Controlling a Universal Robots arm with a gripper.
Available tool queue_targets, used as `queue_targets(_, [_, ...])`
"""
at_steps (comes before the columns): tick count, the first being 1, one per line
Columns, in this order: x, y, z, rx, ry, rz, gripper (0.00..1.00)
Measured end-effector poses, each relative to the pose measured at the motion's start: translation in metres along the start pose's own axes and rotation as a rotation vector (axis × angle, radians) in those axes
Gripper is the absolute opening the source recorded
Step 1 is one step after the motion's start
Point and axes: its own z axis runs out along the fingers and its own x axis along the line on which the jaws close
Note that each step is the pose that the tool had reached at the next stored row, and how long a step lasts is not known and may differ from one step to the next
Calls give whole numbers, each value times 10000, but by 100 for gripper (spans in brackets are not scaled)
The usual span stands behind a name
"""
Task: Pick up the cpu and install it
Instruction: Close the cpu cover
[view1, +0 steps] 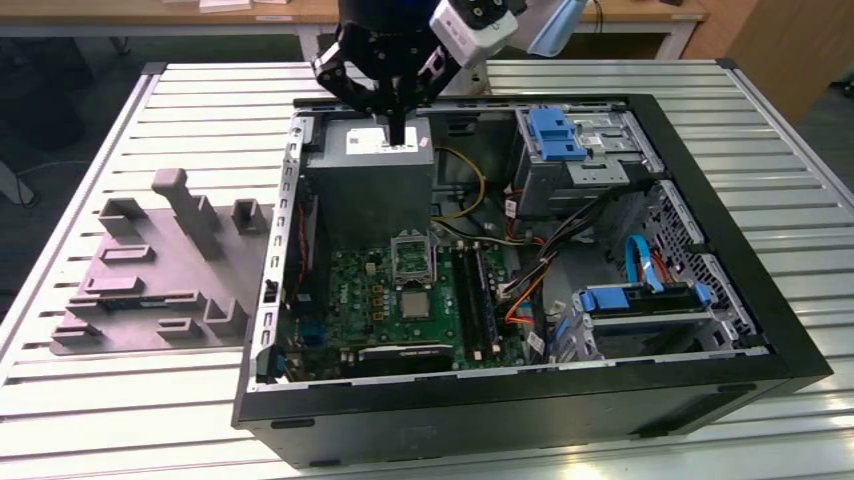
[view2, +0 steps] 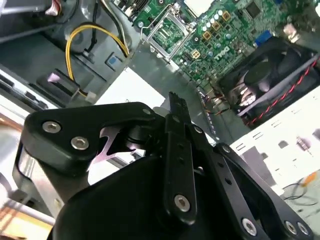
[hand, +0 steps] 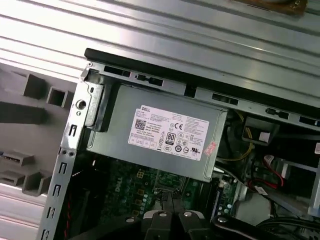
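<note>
The cpu (view1: 418, 303), a small silvery square chip, lies flat on the green motherboard (view1: 360, 300) inside the open computer case. It sits in the socket, whose opened silver frame beside it has green board showing through. In the second wrist view the cpu (view2: 199, 5) shows as a pale square in the socket, past the opened frame. My gripper (view1: 398, 132) hangs above the grey power supply box (view1: 374, 175), well apart from the cpu. Its black fingers (view2: 175, 107) are pressed together with nothing between them, and the fingertips (hand: 170, 202) point down toward the motherboard.
The black case wall (view1: 747, 270) rings the board. Yellow cables (view1: 467, 180), blue drive caddies (view1: 558, 130) and a drive cage (view1: 641, 305) crowd the exterior view's right. A fan (view2: 270, 75) sits by the board. A grey moulded fixture (view1: 147, 270) lies on the slatted table.
</note>
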Motion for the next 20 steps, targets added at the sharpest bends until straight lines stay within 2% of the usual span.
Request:
queue_targets(19, [1,-5,132,-18,134,-3454,11])
queue_targets(20, [1,-5,134,-16,137,-3505,11])
